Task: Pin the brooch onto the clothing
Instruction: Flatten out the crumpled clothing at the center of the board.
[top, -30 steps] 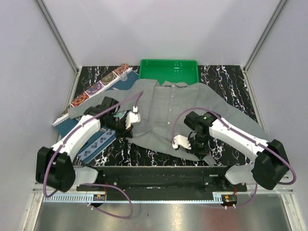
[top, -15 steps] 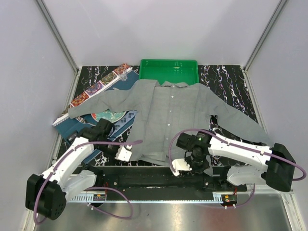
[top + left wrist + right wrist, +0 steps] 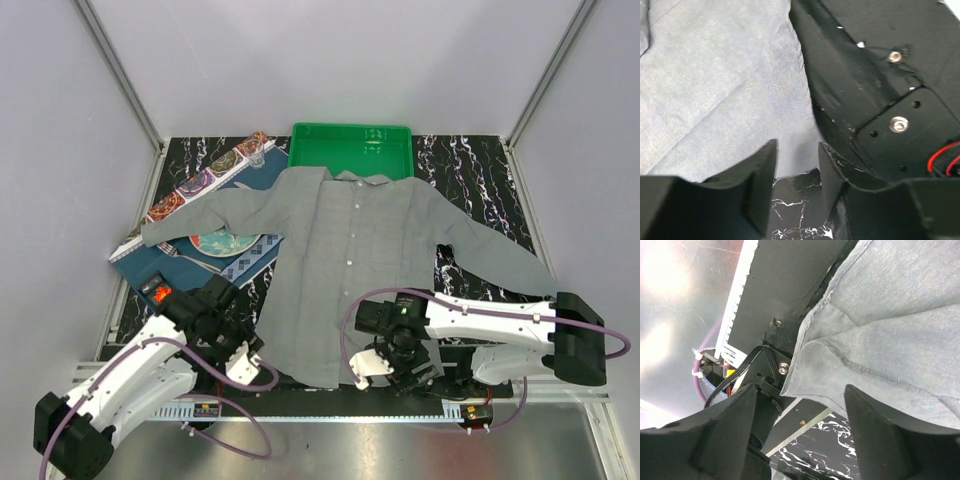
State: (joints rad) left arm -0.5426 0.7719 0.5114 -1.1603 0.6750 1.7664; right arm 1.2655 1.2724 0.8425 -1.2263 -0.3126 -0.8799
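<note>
Shirt (image 3: 350, 250) lies flat on the table (image 3: 470, 170), front up with the button row running down the middle. Its collar is at the far side, touching the near rim of the green tray (image 3: 350, 148). One sleeve runs out left across the placemat (image 3: 215, 268), just past the plate (image 3: 225, 242). The other sleeve angles right and toward the near edge. The hem reaches the near table edge and laps onto the black rail (image 3: 785, 285). Left gripper (image 3: 796, 150) is low at the hem's left corner. Its jaws are parted by a narrow gap, and in the wrist view the cloth corner sits just beyond and between the tips with marble showing under it. The fingers (image 3: 760, 180) aren't pinching anything, so it holds nothing. Right gripper (image 3: 801, 390) is at the hem further right, over the rail. Its jaws are spread wide, and the folded, stitched hem edge lies across the gap without touching either finger (image 3: 730, 430), so it holds nothing either. In the top view both grippers sit down at the near edge, one at each end of the hem, well apart. Brooch: can't pick it out in any view, so I can't tell where it is.
</note>
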